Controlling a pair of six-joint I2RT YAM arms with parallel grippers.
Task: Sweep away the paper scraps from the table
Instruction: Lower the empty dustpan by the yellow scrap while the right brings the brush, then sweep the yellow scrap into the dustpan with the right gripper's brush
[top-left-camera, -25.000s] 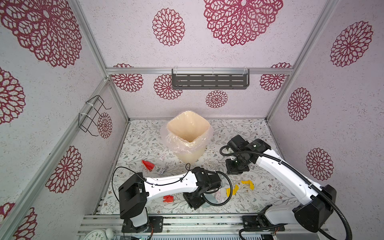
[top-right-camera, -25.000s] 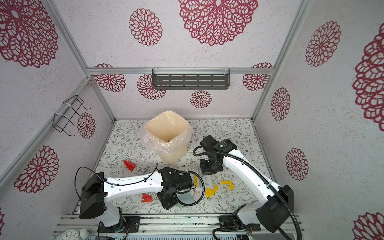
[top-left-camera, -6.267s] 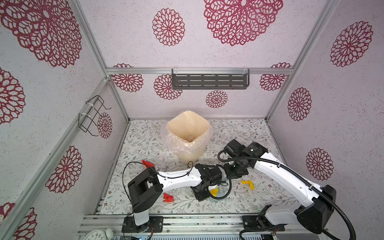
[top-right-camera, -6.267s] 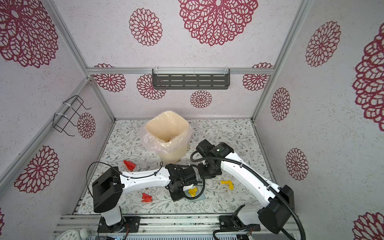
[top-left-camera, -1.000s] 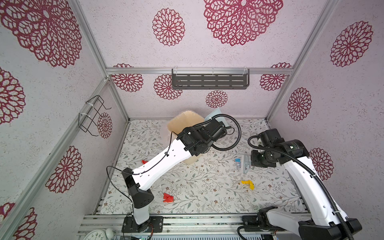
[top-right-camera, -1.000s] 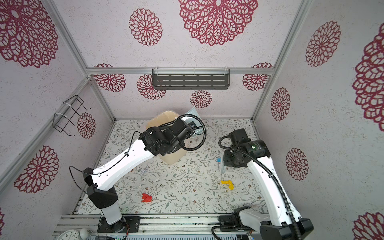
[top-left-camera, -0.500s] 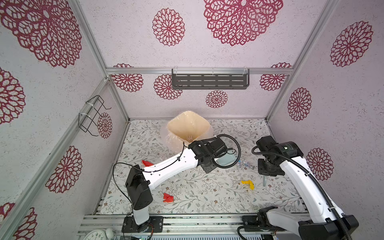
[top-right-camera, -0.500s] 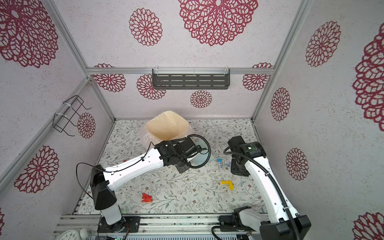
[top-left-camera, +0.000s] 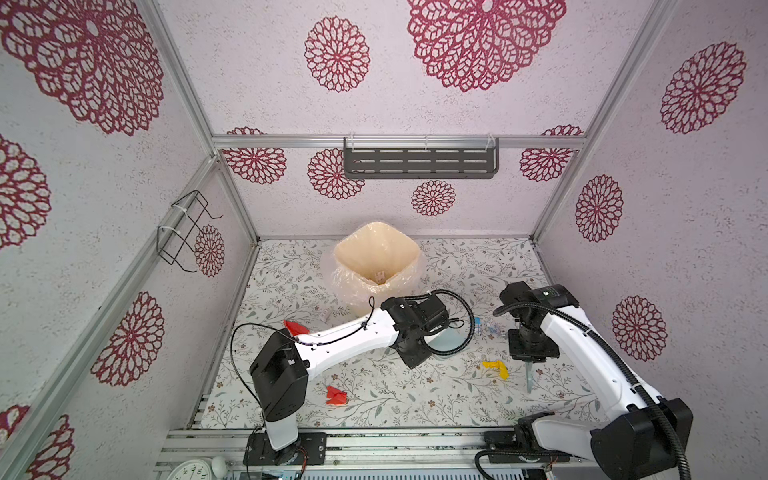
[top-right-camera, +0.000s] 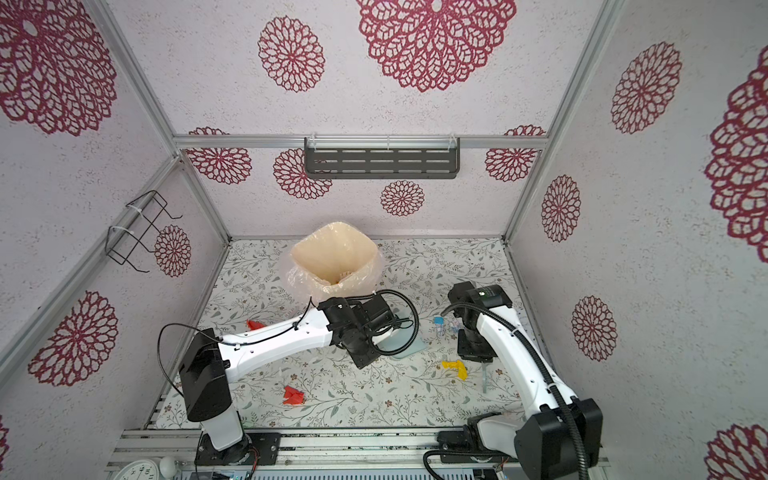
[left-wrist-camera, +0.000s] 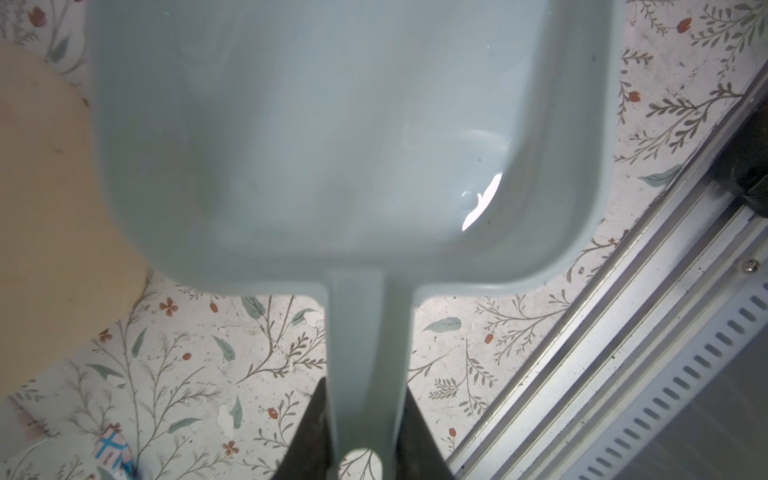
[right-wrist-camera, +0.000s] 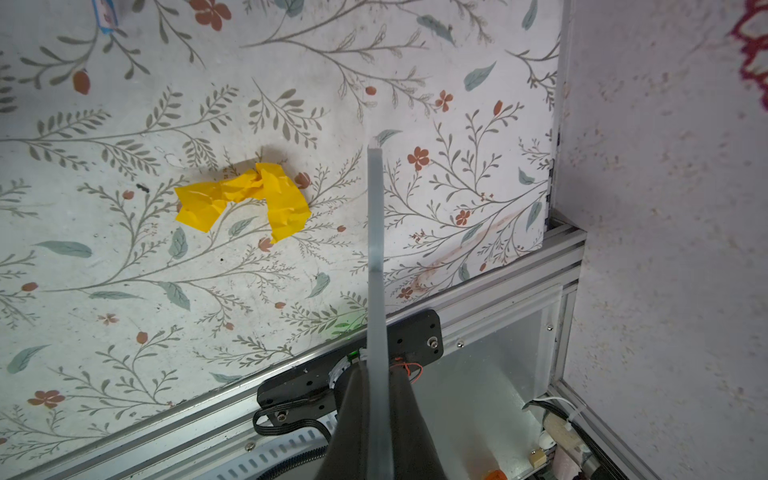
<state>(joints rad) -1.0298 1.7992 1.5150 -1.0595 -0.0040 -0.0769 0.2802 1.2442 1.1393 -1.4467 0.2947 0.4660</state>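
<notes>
Yellow paper scrap sits at 4 o'clock on the table; red scraps at 7 and 9. Left gripper clenched on the dustpan handle, right gripper clamped on the brush. Best to lay the pan lip flat at the scrap's 10 o'clock, then brush low from 4.
</notes>
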